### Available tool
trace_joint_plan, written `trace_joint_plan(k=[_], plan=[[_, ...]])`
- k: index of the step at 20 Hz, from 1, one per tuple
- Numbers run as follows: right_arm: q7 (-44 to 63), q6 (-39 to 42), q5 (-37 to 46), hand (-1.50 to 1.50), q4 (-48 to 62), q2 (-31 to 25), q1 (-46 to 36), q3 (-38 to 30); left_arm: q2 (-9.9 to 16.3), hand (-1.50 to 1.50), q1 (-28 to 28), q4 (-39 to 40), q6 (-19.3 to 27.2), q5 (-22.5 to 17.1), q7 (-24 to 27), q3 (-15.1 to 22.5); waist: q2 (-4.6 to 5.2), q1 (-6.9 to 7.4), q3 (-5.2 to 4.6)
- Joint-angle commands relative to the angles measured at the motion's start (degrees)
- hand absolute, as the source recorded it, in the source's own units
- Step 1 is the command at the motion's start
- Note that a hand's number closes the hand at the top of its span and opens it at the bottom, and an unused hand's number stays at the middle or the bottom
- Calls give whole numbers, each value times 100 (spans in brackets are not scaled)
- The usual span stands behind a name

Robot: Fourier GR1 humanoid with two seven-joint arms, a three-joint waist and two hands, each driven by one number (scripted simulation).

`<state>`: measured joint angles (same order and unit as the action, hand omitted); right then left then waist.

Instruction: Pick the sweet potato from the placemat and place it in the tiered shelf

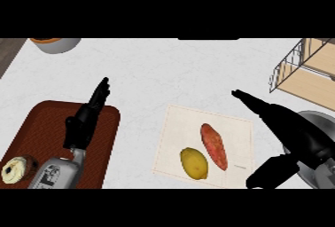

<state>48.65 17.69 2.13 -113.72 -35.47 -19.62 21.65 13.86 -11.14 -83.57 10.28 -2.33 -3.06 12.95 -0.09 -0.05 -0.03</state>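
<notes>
Reddish-orange and rough-skinned, the sweet potato (214, 146) lies flat on the pale placemat (180, 128), a long tapered shape running from upper left to lower right. Just beside it, at its lower left, sits a yellow lemon-like fruit (193, 162) — close enough that whether the two touch cannot be told.

The right hand (288, 128) hangs over the placemat's right edge, fingers stretched out toward the upper left and thumb spread wide below — open and holding nothing, apart from the sweet potato. The left hand (88, 117) rests with straight fingers over a dark red tray (39, 119) at the left, also holding nothing. On that tray's lower left corner sits a small round pastry (17, 169).

By its look the sweet potato should be stiff and dense, fairly heavy for what it is, with a dull skin that ought not to slip much; it is unlikely to bruise or give under the fingers. The best hold is probably across its thick middle, fingers on one long side and thumb on the other. The narrow ends would likely let it swing or pivot. Coming in from the right side keeps the fingers off the yellow fruit.

The tiered shelf (307, 77), wire-framed with pale wooden boards, stands at the table's (170, 71) upper right, well apart from the placemat. A grey round dish (317, 116) shows partly under the right forearm, and a bowl (55, 43) sits at the far upper left.
</notes>
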Motion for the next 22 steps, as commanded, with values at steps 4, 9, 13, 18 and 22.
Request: trace_joint_plan(k=[4,9,13,18,22], plan=[[590,252,739,-150,-573,622,268,77,-163,0,281,-195,-145,216,113,-121,0,7,2],[719,227,1276,-150,67,1420,-103,283,-230,0,-257,723,-413,258,381,-472,11,0,1],[467,689,1341,-150,5,1457,85,-133,-255,0,233,-17,-571,368,237,-414,5,14,2],[215,745,1810,-150,247,1728,345,-73,-348,0,425,-131,-678,395,231,-530,6,17,2],[118,902,1895,-150,594,1900,147,-322,-313,0,-11,326,-829,386,399,-843,10,12,2]])
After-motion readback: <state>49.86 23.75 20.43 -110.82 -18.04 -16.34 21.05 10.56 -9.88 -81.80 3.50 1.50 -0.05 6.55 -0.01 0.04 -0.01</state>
